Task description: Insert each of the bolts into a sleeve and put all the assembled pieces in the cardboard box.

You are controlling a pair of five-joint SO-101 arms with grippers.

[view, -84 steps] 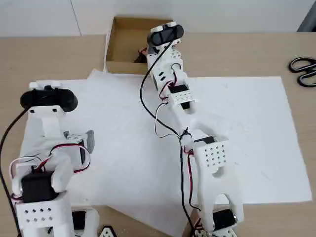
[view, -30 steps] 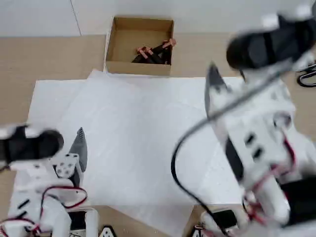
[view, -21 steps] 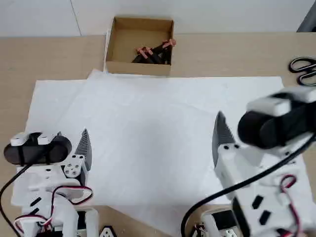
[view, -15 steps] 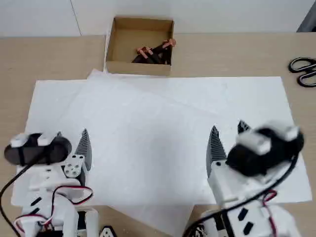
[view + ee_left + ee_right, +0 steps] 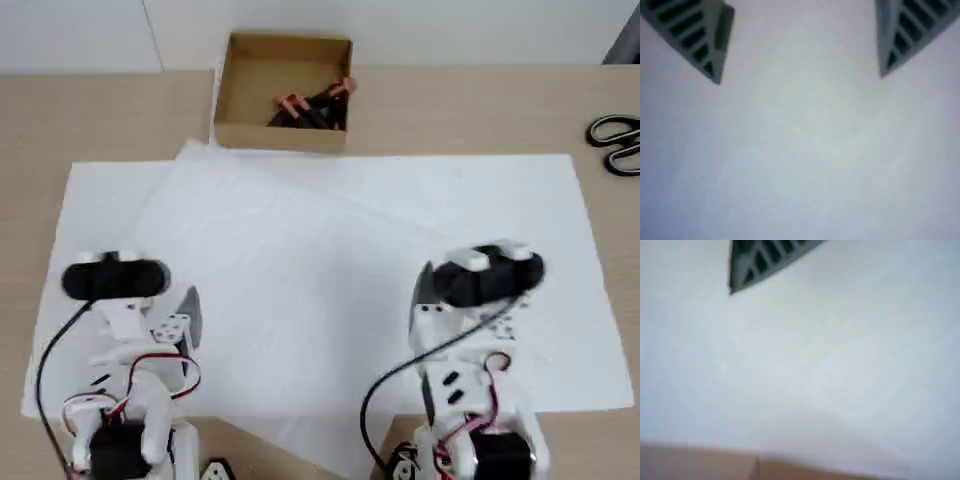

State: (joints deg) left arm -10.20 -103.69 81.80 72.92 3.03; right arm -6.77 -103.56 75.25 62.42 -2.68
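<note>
The cardboard box [image 5: 228, 95] stands at the far edge of the table. Inside it lie several black sleeves with orange bolts [image 5: 312, 105] in them, bunched toward its right side. My left gripper [image 5: 160, 300] hangs low over the near-left part of the white paper, folded back close to its base. In the left wrist view its fingers [image 5: 705, 45] stand wide apart, so the left gripper [image 5: 799, 77] is open over bare paper. My right gripper [image 5: 440, 285] sits at the near right, also pulled back and open; one dark finger [image 5: 760, 262] shows above the paper.
A large white paper sheet [image 5: 320, 220] covers the middle of the wooden table [image 5: 120, 110]. Black scissors [image 5: 615, 143] lie at the far right edge. The paper's far edge and the tabletop [image 5: 700, 462] show in the right wrist view.
The right arm has drawn back from over the box to the near-right edge of the paper. The left arm shifted slightly right and settled near its base.
</note>
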